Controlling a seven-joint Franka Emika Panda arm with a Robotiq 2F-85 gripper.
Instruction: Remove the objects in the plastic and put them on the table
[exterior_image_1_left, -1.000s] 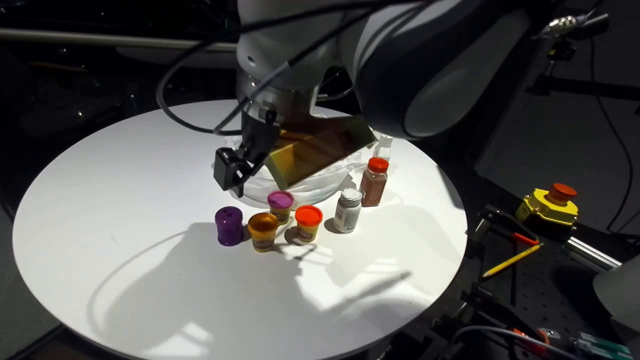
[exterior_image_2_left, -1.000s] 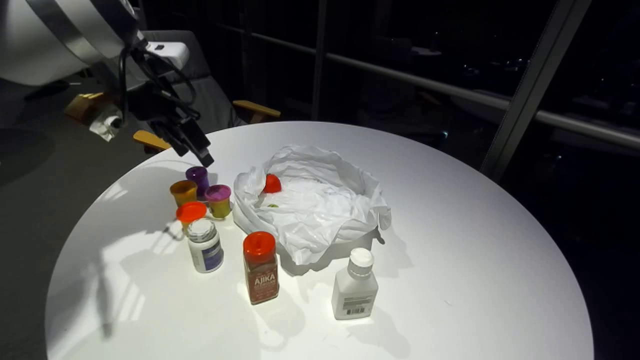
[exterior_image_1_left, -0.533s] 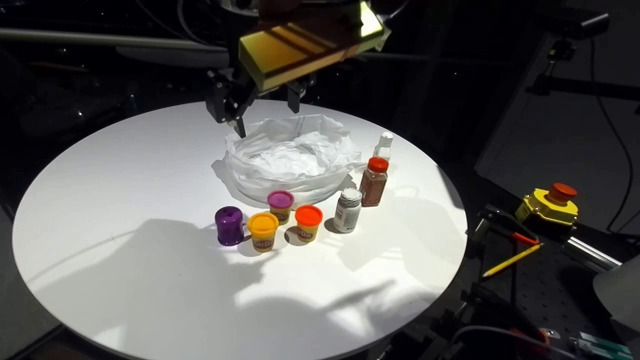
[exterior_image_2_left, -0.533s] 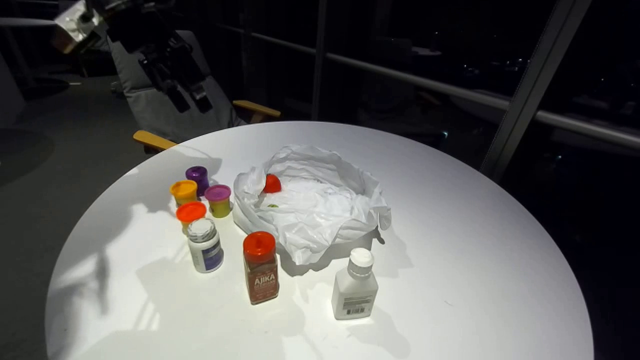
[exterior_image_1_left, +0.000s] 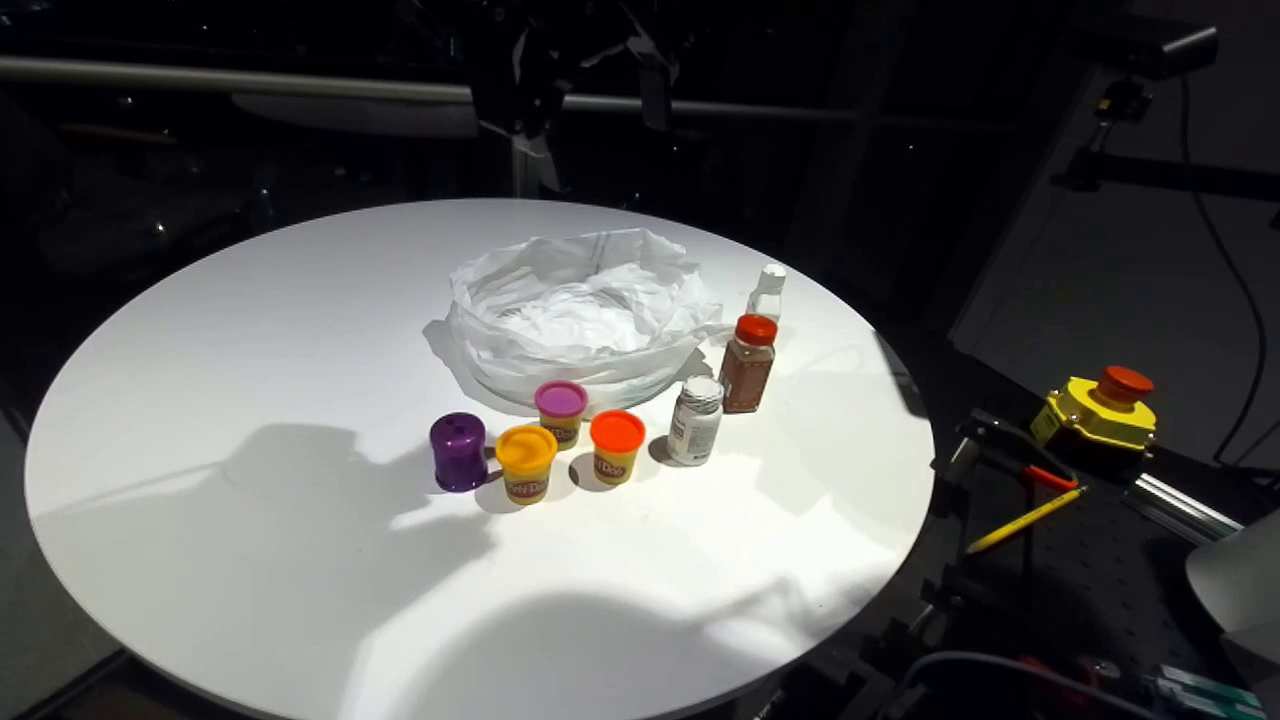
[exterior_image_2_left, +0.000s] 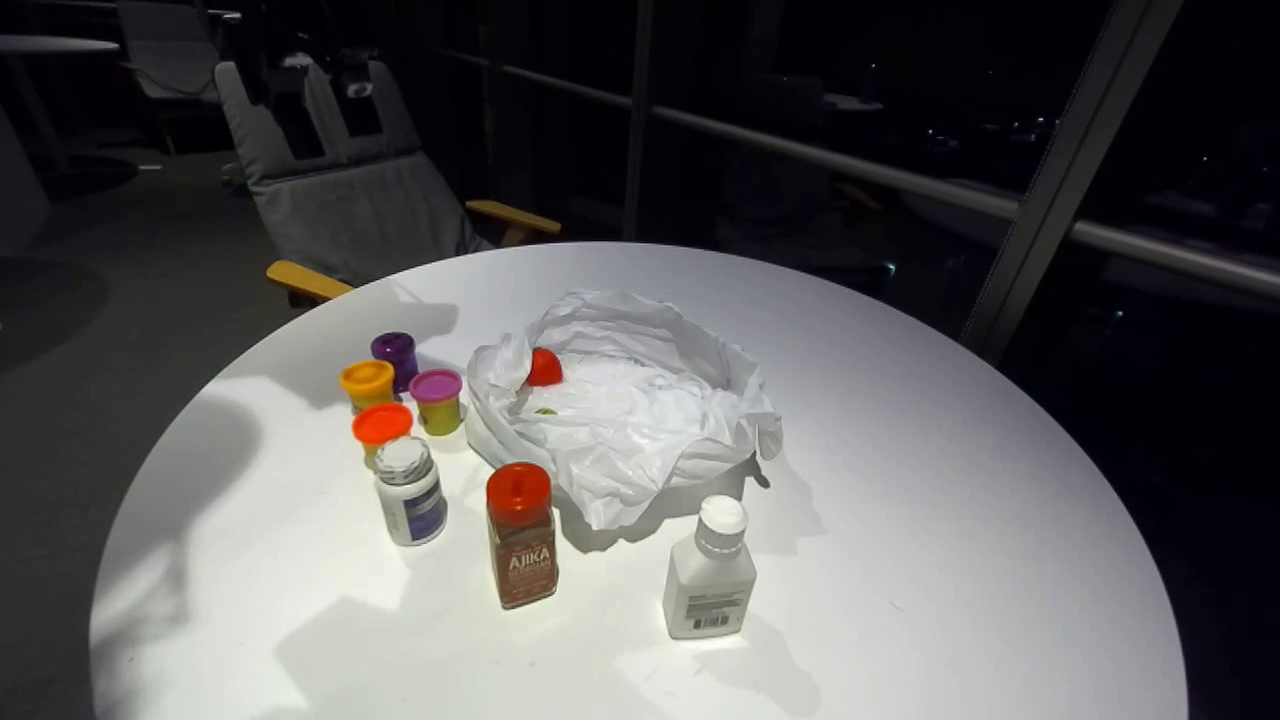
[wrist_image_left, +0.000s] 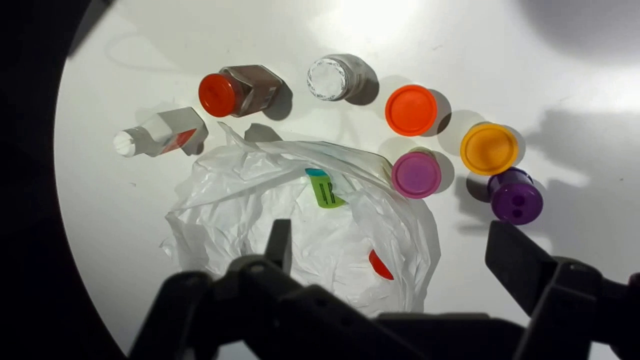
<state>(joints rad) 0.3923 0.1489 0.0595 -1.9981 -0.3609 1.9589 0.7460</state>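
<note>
A crumpled white plastic bag (exterior_image_1_left: 580, 375) stands open on the round white table; it also shows in the wrist view (wrist_image_left: 215, 215). Inside it lie a green tub with a teal end (wrist_image_left: 326, 192) and a red thing (wrist_image_left: 381, 265), partly covered by folds. The red thing (exterior_image_2_left: 543, 367) also shows in an exterior view. Outside the bag stand a purple container (exterior_image_1_left: 459, 452) and tubs with yellow-orange (exterior_image_1_left: 526, 463), pink (exterior_image_1_left: 561, 412) and red-orange (exterior_image_1_left: 616, 446) lids. My gripper (wrist_image_left: 390, 227) is open and empty, high above the table; it is dark in an exterior view (exterior_image_1_left: 600, 125).
A white bottle (exterior_image_2_left: 411, 495), a red-capped Ajika jar (exterior_image_2_left: 523, 540) and a flat white bottle (exterior_image_2_left: 710, 572) stand beside the bag on the table (exterior_image_2_left: 900, 480). A chair (exterior_image_2_left: 340, 210) is behind the table. A yellow box with a red button (exterior_image_1_left: 1097, 410) stands off the table.
My gripper has risen from low near the purple container to high above the table and tilted more downward. The bag and the things on the table have not moved.
</note>
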